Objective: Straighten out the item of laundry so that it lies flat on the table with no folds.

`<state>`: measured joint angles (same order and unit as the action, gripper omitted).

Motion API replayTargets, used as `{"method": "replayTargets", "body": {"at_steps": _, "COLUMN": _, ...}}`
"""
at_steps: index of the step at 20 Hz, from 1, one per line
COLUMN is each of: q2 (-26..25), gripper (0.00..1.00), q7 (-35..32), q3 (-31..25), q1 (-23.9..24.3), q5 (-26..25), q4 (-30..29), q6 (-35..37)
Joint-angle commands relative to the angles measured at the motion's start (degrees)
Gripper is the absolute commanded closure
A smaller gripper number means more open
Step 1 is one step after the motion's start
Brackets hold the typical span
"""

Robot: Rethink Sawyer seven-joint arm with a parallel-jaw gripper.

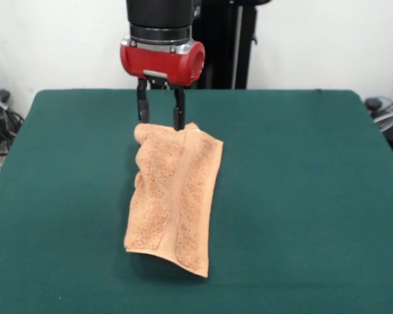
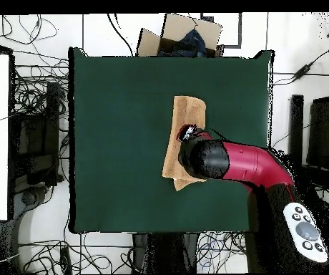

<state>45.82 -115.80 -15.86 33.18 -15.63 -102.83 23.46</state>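
Front view shows the end effector (image 1: 160,121) spread open at the far edge of the soft, limp towel (image 1: 173,203), lying doubled mid-surface (image 1: 301,196), best pinched by a corner.

The towel (image 1: 173,196) is peach-orange terry with a looped, nubbly texture, and a smoother woven band of the same colour runs lengthwise down it. The bench (image 1: 301,196) under it is covered in plain dark green cloth with no pattern. The pincer (image 1: 161,121) has black fingers beneath a glossy red housing (image 1: 162,62), above which sits a black cylinder. In the overhead view the arm (image 2: 257,165) is red with a black end.
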Motion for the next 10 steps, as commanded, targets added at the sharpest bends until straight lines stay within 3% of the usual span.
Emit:
{"method": "replayTargets", "body": {"at_steps": 1, "q2": -0.27, "gripper": 0.0, "q7": -4.47, "q3": 5.73, "q1": -5.38, "q5": -1.76, "q4": 3.99, "q6": 10.77}}
{"method": "replayTargets", "body": {"at_steps": 10, "q2": -3.57, "gripper": 0.0, "q7": -2.53, "q3": 5.84, "q1": -3.72, "q5": -2.05, "q4": 5.79, "q6": 8.27}}
